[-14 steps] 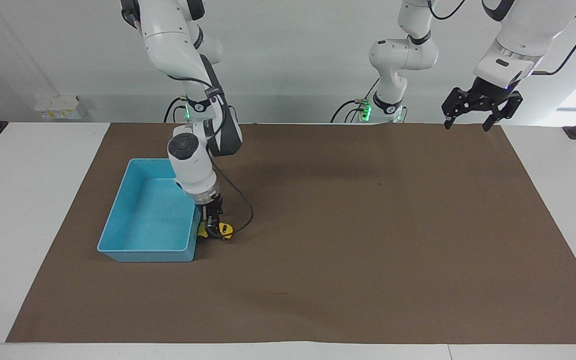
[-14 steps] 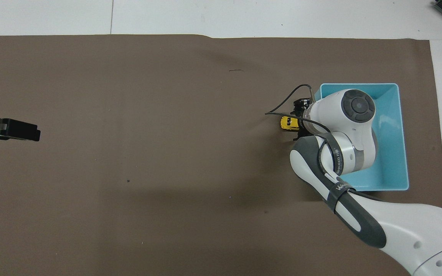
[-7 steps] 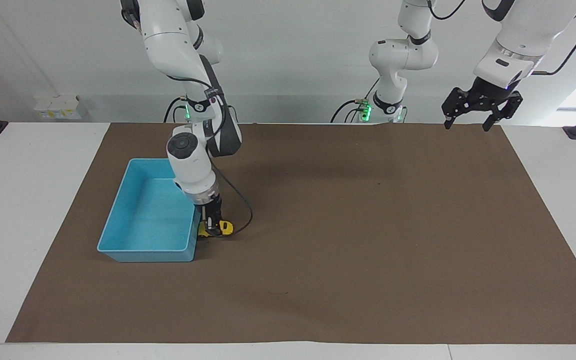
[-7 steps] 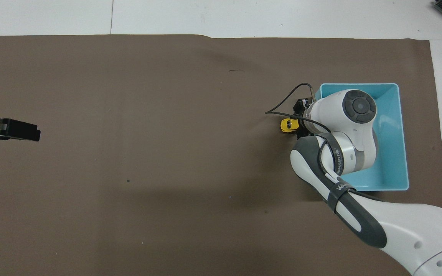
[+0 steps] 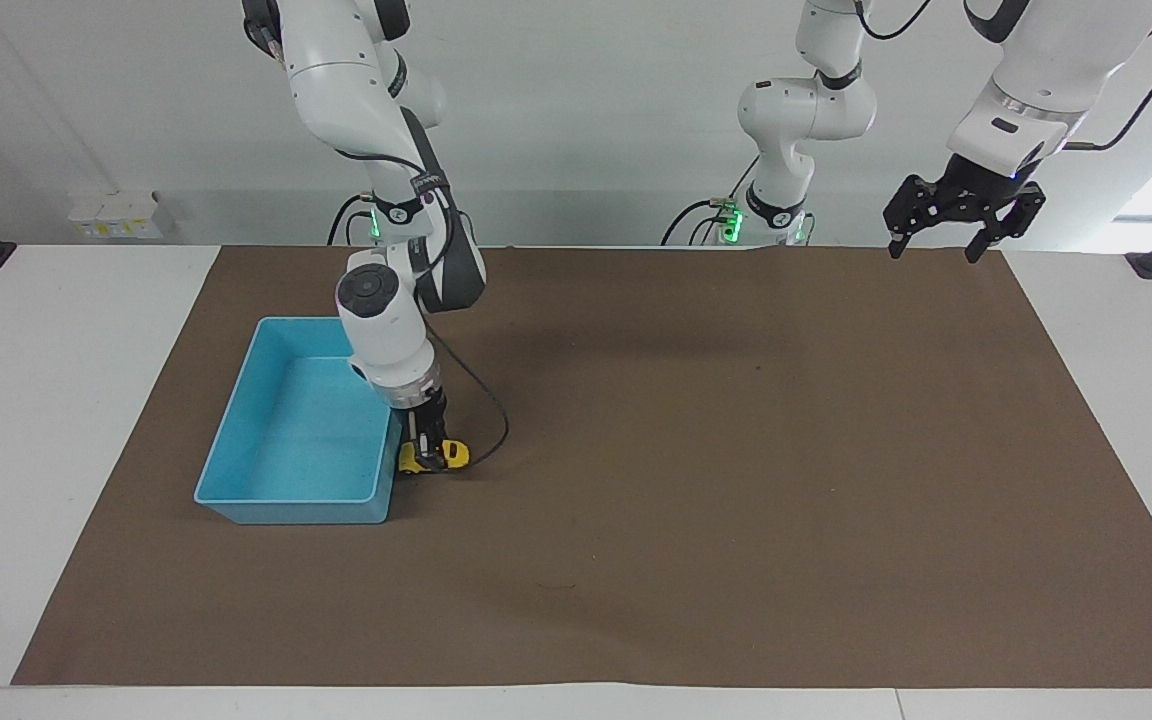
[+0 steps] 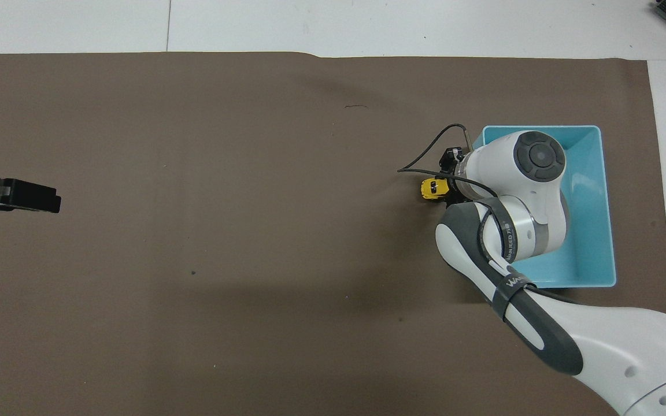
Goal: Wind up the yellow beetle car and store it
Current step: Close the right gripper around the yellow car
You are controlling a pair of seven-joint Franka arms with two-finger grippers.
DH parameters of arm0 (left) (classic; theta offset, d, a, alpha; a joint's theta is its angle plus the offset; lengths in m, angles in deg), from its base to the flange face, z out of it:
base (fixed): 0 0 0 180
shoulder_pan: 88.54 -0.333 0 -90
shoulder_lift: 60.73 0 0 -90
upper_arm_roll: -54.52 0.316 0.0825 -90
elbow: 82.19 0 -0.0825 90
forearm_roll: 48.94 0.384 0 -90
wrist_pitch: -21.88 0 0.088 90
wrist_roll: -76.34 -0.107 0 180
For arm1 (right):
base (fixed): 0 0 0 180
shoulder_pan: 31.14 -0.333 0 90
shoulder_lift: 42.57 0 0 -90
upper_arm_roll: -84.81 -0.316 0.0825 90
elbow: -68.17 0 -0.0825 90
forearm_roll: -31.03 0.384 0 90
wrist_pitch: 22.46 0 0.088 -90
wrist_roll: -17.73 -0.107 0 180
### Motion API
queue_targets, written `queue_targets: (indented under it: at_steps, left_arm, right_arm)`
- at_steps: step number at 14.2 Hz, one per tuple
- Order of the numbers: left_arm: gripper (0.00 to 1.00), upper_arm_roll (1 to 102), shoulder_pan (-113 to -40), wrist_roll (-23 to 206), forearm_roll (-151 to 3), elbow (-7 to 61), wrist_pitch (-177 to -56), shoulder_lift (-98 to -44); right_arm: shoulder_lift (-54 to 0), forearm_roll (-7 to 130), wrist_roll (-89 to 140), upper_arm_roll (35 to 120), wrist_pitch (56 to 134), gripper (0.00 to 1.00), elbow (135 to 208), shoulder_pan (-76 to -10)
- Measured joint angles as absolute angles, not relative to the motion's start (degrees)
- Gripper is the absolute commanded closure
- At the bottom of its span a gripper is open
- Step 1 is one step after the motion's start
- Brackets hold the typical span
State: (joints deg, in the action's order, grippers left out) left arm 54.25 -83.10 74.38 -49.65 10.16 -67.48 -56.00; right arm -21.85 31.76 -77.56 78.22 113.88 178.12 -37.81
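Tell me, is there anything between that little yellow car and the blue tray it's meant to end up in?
Only the tray's own wall. The yellow beetle car sits on the brown mat right beside the blue tray, with the right gripper shut on it. It must be lifted over that wall; nothing else is in the way.

White lettering is showing on the dark band (image 6: 509,287) around the right arm's white forearm, at four o'clock overhead; it is probably reading "WAN…", otherwise illegible.
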Motion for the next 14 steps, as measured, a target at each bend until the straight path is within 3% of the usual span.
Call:
queue_targets:
  at_steps: [14]
  left_arm:
    - [0.0,54.3,-83.1,74.4,-49.7,10.2,-67.5,-56.0]
  right_arm:
    - [-33.4,31.8,-69.6,75.5,98.1,1.0,173.3,-38.1]
